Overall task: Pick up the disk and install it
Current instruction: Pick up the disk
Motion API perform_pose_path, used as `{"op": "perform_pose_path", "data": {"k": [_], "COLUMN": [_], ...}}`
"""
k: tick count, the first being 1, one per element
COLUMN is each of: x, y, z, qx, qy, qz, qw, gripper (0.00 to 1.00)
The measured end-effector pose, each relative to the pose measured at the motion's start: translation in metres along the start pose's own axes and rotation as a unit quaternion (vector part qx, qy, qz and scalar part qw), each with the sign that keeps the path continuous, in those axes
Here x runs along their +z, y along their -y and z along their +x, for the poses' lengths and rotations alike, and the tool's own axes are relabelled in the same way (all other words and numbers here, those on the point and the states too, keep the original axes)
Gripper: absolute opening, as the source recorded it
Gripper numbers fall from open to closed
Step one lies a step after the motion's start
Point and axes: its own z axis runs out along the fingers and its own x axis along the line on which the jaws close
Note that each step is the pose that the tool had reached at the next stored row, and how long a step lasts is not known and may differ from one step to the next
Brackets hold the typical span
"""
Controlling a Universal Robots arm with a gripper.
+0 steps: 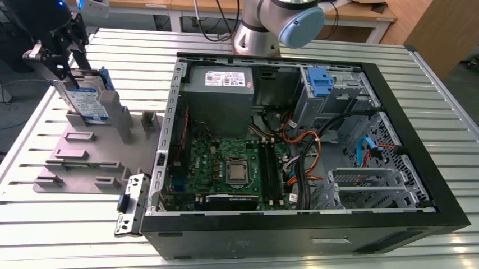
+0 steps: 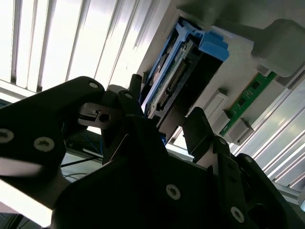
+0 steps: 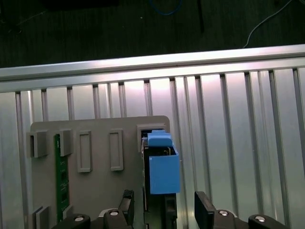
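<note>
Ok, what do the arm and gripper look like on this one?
The arm is a smooth silver-grey tube with a rounded light-blue joint cap. The gripper is matte black and blocky in both wrist views, with small silver screw heads set into its body and two black jaws.

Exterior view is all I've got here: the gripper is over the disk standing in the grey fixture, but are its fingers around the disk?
Observer: Yes. In the first wrist view the gripper is open, with one finger on each side of the disk.
Operator: Touching it?
Observer: No. A clear gap shows at one finger, a narrower one at the other.
Operator: Anything else in that fixture?
Observer: A green memory module, standing in another slot of the fixture plate.
</note>
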Motion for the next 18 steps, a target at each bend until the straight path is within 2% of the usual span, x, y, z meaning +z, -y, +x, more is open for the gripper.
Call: {"op": "perform_pose_path", "data": {"k": [8,9,10,11,12,13,18], "x": [0.0001,0.0001,0.0002,0.0002,0.0002,0.0002,0.0002], "y": [0.0000,0.0000,0.0000,0.0000,0.0000,0.0000,0.0000], "z": [0.0000,0.0000,0.0000,0.0000,0.0000,0.0000,0.0000], "qx": [0.000,0.000,0.000,0.000,0.000,0.000,0.000], "qy": [0.0000,0.0000,0.0000,0.0000,0.0000,0.0000,0.0000], "qz": [0.0000,0.0000,0.0000,0.0000,0.0000,0.0000,0.0000], "qw": [1.00000,1.00000,1.00000,1.00000,1.00000,1.00000,1.00000], "gripper": [0.60,0.54,0.54,0.47,0.47,0.41,0.41]}}
